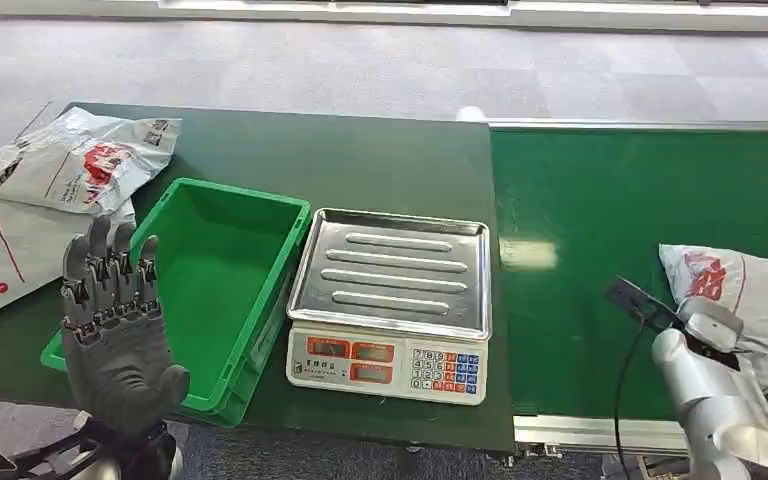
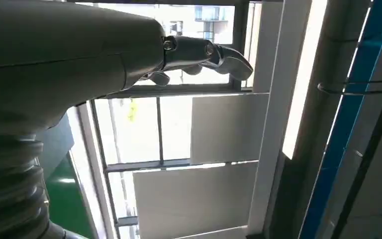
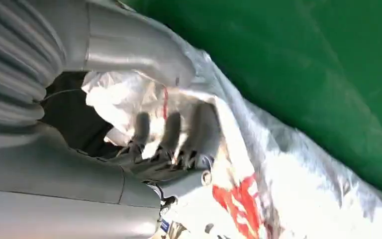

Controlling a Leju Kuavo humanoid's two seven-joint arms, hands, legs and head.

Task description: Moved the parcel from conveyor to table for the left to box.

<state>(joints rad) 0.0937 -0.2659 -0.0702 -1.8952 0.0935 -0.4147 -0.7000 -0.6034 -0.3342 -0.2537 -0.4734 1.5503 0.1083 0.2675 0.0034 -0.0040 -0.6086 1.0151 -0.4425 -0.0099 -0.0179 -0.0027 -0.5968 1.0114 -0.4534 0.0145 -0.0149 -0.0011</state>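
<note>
Parcel (image 1: 735,300) on conveyor (image 1: 610,210), near right; grasped by right hand (image 3: 164,134), fingers seen in wrist view. Left hand (image 1: 115,320) raised, spread, empty.

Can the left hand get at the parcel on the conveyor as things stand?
Probably not. The left hand is raised by the green bin, while the parcel lies far across the conveyor, past the scale, under the right hand.

1. A parcel-sorting station in a warehouse or logistics test hall; a green conveyor belt (image 1: 650,200) runs beside a dark green table (image 1: 360,160).
2. A weighing scale (image 1: 390,300) with a steel pan and keypad stands beside a green plastic crate (image 1: 260,290); grey mail bags (image 1: 50,180) lie nearby.
3. Grey carpet tiles (image 1: 360,60) cover the floor; tall windows (image 2: 144,129) suggest a large hall.
</note>
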